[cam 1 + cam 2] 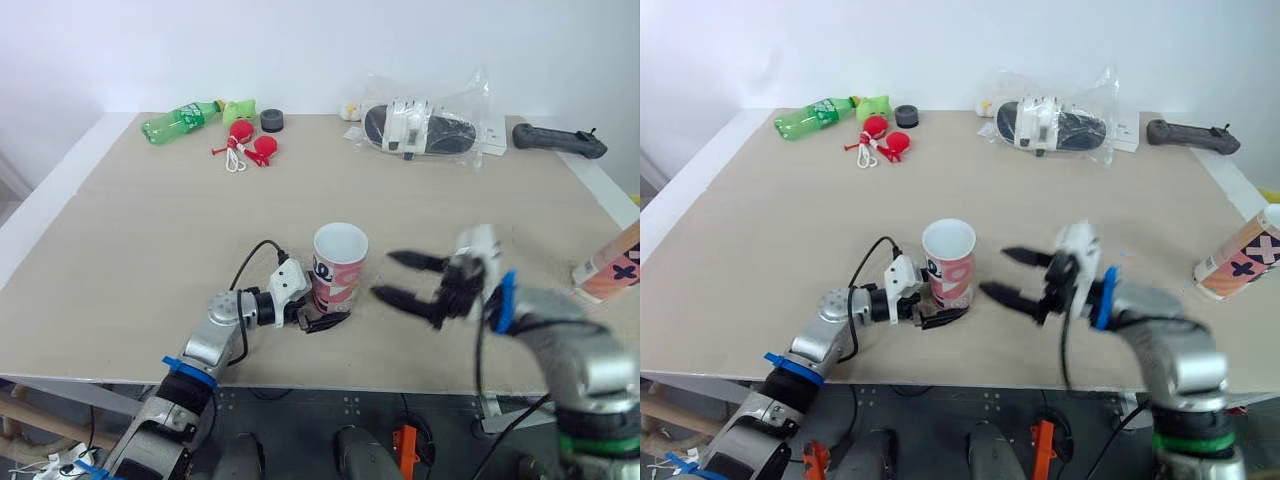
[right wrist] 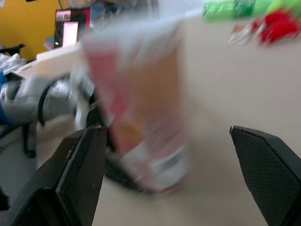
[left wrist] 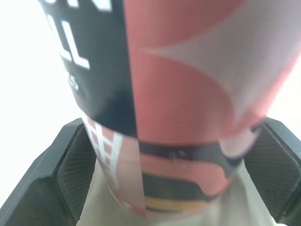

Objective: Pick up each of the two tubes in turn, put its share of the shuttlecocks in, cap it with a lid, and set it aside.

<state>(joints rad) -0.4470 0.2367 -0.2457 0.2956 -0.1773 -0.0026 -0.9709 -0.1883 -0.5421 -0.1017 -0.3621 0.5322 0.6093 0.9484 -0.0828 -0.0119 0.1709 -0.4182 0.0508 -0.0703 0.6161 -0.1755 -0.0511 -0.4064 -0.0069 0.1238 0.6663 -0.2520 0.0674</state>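
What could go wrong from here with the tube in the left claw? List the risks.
1. The left claw grips the tube only near its base, so the tall, open tube could tilt or slip.
2. The open right claw is close beside the tube; a bump could tip it.
3. The second tube sits at the right edge of the table, near the right arm, and might get knocked off.

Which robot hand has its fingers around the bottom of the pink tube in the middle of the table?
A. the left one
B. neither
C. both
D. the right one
A: the left gripper has its fingers closed on either side of the tube at its base, while the right gripper is open beside it, not touching.
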